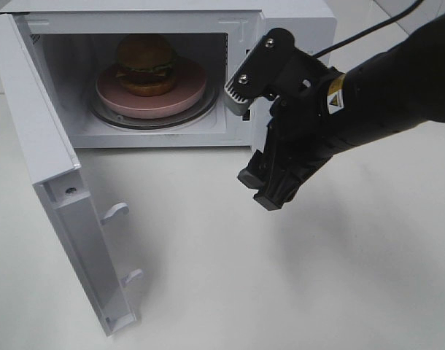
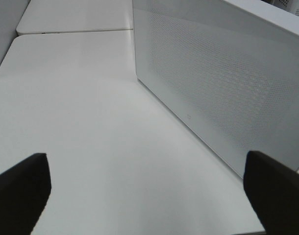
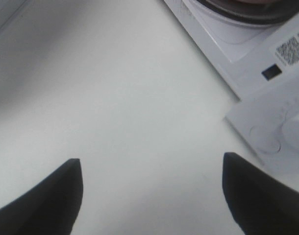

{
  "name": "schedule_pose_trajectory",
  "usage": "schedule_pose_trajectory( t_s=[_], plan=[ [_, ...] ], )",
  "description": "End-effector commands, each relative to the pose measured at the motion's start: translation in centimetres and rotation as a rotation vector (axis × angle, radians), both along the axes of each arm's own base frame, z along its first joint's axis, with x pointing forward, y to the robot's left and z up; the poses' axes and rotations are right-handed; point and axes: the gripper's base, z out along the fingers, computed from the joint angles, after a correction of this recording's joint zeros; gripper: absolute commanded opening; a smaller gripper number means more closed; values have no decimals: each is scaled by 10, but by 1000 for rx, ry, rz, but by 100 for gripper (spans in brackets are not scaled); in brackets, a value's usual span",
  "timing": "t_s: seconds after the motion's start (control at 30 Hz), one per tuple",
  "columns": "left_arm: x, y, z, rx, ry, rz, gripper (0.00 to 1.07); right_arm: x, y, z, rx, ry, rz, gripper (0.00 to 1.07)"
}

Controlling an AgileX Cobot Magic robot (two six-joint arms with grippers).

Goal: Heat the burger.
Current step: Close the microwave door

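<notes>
While left gripper (image 2: 145,164) and right gripper (image 1: 259,187) wide, empty: burger (image 1: 146,64) on plate (image 1: 187,98) inside microwave (image 1: 295,20), door (image 1: 39,131) open.

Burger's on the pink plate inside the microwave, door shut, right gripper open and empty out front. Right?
Not quite: the door stands wide open, as the exterior high view shows. The burger does sit on the pink plate inside the microwave, and the right gripper is open and empty out front.

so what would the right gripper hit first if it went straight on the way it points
Probably the bare table in front of the microwave; the right gripper has nothing else ahead, though depth is unclear.
</notes>
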Motion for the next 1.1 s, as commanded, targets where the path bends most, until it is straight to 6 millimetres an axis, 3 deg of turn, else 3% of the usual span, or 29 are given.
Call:
schedule_pose_trajectory(
  t_s=[0.03,0.33,0.8,1.1],
  plan=[
    [-3,-1,-1,-8,-12,1,100,-15,-10,6,43,77,-111,76],
    [-3,-1,-1,-8,-12,1,100,-49,-39,29,49,232,-310,76],
    [-3,-1,-1,-8,-12,1,100,-89,-72,59,-6,301,-378,76],
    [-3,-1,-1,-8,-12,1,100,-122,-99,83,69,284,-448,76]
  ],
)
